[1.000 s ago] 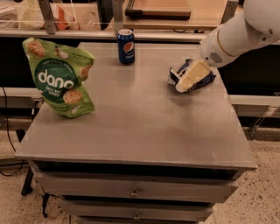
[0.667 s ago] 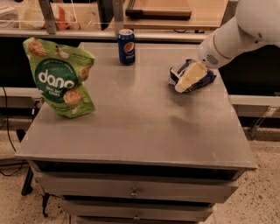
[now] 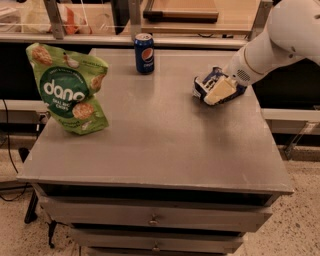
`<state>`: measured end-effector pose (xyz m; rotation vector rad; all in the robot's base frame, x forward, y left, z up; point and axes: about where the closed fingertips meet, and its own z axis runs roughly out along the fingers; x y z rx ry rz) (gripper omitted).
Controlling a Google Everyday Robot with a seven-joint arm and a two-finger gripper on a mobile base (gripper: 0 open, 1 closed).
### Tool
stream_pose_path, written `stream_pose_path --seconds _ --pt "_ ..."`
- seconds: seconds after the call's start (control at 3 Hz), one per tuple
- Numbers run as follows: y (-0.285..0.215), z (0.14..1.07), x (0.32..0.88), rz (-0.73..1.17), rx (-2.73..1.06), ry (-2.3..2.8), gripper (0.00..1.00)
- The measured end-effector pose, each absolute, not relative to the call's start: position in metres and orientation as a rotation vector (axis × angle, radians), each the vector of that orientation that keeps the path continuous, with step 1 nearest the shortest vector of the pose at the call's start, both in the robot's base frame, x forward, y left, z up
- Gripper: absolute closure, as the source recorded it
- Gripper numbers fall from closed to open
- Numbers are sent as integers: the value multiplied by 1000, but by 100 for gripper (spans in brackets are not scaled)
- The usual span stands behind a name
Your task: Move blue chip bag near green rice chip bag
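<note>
The blue chip bag (image 3: pixel 206 86), small, navy with white panels, lies on the right side of the grey table (image 3: pixel 160 145) near its back edge. My gripper (image 3: pixel 220 90) comes down from the white arm at the upper right. It is closing on the bag, with a cream finger (image 3: pixel 218 91) lying across the top, low at the table surface. The green rice chip bag (image 3: pixel 70 90), a large bright green "dang" pouch, stands tilted at the table's left side, far from the blue bag.
A blue soda can (image 3: pixel 144 53) stands upright at the back middle of the table. A counter with a wooden tray (image 3: pixel 180 10) runs behind it. Drawers (image 3: pixel 152 219) sit below the front edge.
The arm has shifted only slightly. The gripper stays at the blue chip bag, and the bag has hardly moved.
</note>
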<state>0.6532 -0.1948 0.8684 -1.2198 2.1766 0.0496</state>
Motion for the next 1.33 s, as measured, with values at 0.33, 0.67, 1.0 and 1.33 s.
stream_pose_path --seconds 0.33,0.67,1.0,1.33 --pt "-203 865 643 43 -1220 2192 56" --pt "-208 872 635 24 -1230 2192 79" --pt "-207 899 627 -13 -1256 2157 99" --pt "-201 936 614 -32 -1288 2095 100"
